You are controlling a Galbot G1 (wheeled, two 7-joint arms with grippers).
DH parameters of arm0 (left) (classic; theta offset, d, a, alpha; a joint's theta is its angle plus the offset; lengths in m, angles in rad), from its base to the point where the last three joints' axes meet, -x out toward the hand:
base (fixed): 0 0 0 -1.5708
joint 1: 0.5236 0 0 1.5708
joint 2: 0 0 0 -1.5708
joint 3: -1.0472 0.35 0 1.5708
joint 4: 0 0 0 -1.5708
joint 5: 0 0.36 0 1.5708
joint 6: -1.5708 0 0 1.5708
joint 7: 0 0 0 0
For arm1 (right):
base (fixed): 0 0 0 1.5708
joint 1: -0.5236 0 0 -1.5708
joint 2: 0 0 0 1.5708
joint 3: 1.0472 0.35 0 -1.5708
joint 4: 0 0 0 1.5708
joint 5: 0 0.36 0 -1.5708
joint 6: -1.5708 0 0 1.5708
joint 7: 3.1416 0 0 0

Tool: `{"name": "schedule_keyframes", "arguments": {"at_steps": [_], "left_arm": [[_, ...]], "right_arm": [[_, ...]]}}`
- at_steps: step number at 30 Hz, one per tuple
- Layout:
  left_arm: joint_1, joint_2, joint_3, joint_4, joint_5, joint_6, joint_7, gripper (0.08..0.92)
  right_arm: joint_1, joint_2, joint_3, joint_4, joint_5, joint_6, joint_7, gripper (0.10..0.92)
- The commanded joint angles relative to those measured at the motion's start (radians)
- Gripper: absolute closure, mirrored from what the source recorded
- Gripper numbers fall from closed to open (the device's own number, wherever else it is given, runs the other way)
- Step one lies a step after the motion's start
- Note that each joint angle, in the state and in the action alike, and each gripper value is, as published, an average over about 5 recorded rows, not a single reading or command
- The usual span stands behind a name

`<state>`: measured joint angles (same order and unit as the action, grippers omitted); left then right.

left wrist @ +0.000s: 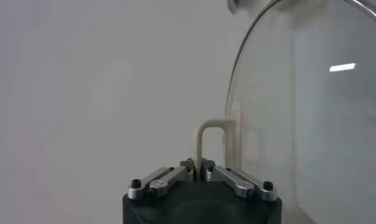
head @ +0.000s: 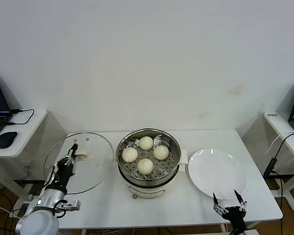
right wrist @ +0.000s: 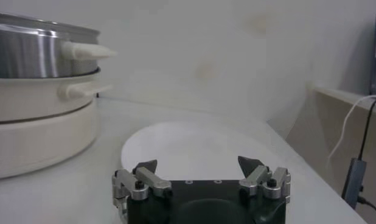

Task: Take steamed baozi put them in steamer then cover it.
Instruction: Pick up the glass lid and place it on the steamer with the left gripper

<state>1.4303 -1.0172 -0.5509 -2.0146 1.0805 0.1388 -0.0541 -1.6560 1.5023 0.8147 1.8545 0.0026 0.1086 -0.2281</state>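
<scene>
Left jaws clamped on glass lid [head: 79, 162] handle (tilted up), right jaws agape near plate [head: 217, 173] edge.

Shiny perforated metal steamer [head: 172, 147], clear glass lid [head: 95, 166], glossy plate [head: 217, 172]

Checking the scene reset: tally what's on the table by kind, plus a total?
Round cream-white dough buns, in the steamer: 4
Shiny stainless-steel steamer pot with white base: 1
Round glass lid with cream handle, held by the left gripper: 1
Flat round white plate, bare: 1
Total: 7
</scene>
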Motion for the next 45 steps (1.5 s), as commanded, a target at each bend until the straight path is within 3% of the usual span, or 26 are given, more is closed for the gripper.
{"name": "schedule_keyframes", "arguments": {"at_steps": [1, 8, 22, 29, 45], "left_arm": [[-0.187, 0.032, 0.333, -0.080, -0.020, 0.172, 0.087, 0.864], [-0.338, -0.050, 0.464, -0.016, 0.052, 0.260, 0.150, 0.864], [-0.464, -0.190, 0.593, 0.035, 0.275, 0.370, 0.382, 0.864], [-0.501, -0.286, 0.622, 0.070, 0.320, 0.398, 0.409, 0.864], [-0.509, -0.425, 0.665, 0.167, 0.415, 0.409, 0.418, 0.864]], "right_arm": [[-0.002, 0.044, -0.030, -0.016, -0.094, 0.022, 0.046, 0.203], [0.008, 0.063, -0.046, -0.026, -0.148, 0.024, 0.077, 0.203], [0.040, 0.076, -0.088, -0.059, -0.218, 0.014, 0.099, 0.203], [0.040, 0.077, -0.098, -0.072, -0.243, 0.016, 0.104, 0.203], [0.037, 0.076, -0.108, -0.076, -0.257, 0.017, 0.105, 0.203]]}}
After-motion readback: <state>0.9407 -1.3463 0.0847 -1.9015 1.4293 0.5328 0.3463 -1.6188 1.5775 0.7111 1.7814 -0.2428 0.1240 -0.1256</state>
